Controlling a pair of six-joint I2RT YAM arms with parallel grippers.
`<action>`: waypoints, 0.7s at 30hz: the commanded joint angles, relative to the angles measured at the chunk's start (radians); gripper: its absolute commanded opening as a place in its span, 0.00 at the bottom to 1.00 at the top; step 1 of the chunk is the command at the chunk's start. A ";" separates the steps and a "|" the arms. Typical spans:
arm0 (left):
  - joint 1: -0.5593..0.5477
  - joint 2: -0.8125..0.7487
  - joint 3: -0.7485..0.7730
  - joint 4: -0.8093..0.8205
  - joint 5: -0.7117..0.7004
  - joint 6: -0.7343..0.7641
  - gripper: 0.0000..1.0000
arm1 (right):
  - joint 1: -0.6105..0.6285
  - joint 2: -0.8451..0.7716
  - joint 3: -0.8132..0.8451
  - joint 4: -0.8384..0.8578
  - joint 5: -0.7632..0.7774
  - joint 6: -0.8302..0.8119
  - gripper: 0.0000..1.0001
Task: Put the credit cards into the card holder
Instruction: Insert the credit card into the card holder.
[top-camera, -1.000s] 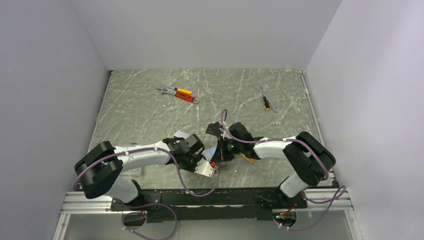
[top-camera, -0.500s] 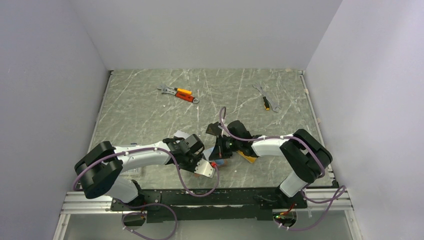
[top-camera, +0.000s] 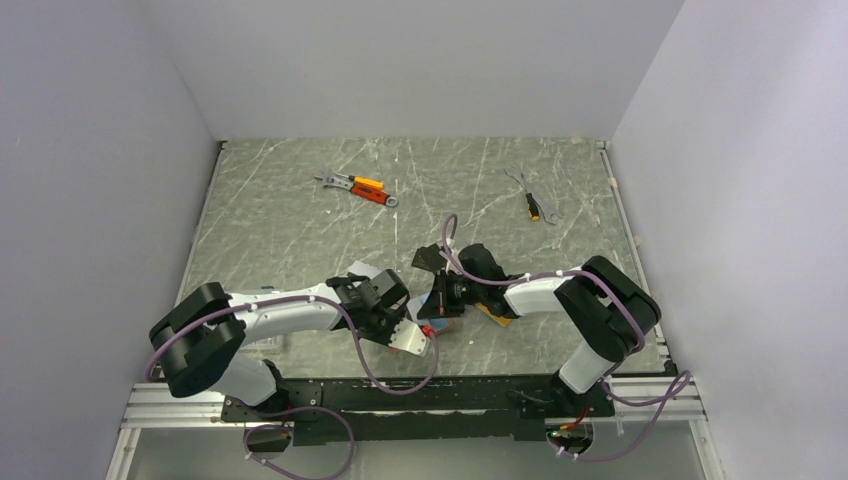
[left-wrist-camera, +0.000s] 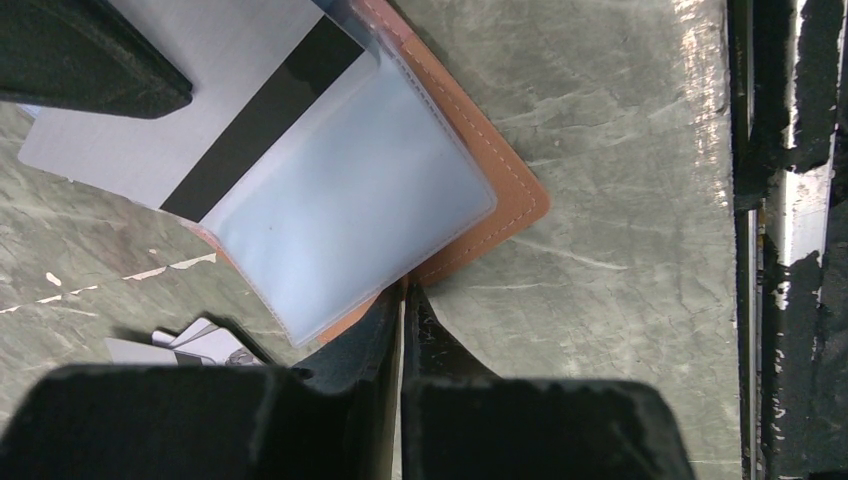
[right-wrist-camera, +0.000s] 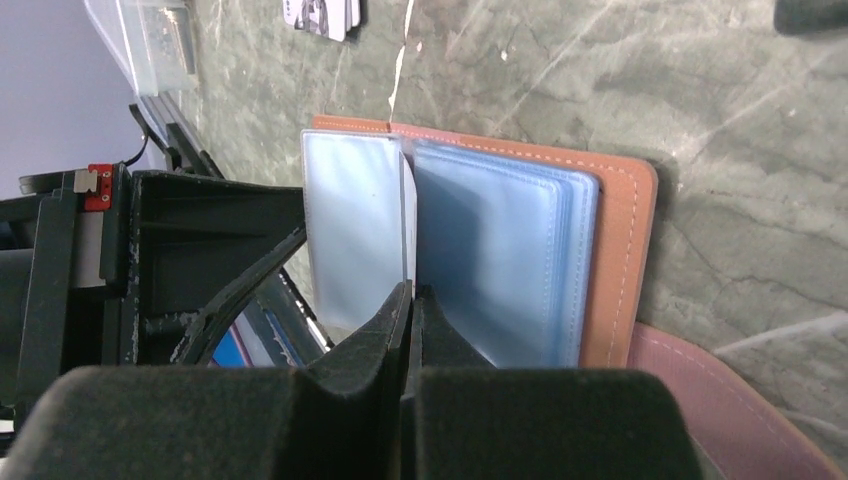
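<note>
Two pincers, both clenched, but only the left on the card holder (right-wrist-camera: 620, 250). My left pincer (left-wrist-camera: 403, 300) nips the edge of its brown leather at the bottom centre of the left wrist view. My right pincer (right-wrist-camera: 411, 296) pinches the silver-grey card and stands it on edge between the flat sleeves on either side. The holder lies open on the table (top-camera: 290, 220) between my two wrists, low centre in the overhead view. The next move, I judge, turns on the silver-grey card (left-wrist-camera: 140, 150). It sits up and to the left of my left fingertips, its dark stripe running diagonally from lower left to upper right, one end overlapped by a clear sleeve. Whether it is inside that sleeve or merely beneath it I cannot tell. It is at my right pincer, which holds it. Both wrist views show this card. The right wrist view shows it edge-on, its long edge running straight up the frame from my fingers. Overhead alone shows the black card (top-camera: 428, 258) just beyond the holder and an orange-gold card (top-camera: 495, 313) beside my right wrist, both outside the holder.
</note>
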 joint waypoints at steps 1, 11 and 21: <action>-0.009 0.019 -0.010 0.011 0.000 -0.012 0.08 | 0.012 -0.028 -0.056 0.028 0.013 0.013 0.00; -0.009 -0.078 0.078 -0.175 0.024 -0.021 0.09 | 0.025 -0.004 -0.071 0.040 0.028 0.027 0.00; -0.009 -0.075 0.149 -0.123 0.081 -0.058 0.09 | 0.026 0.003 -0.048 0.008 0.040 0.009 0.00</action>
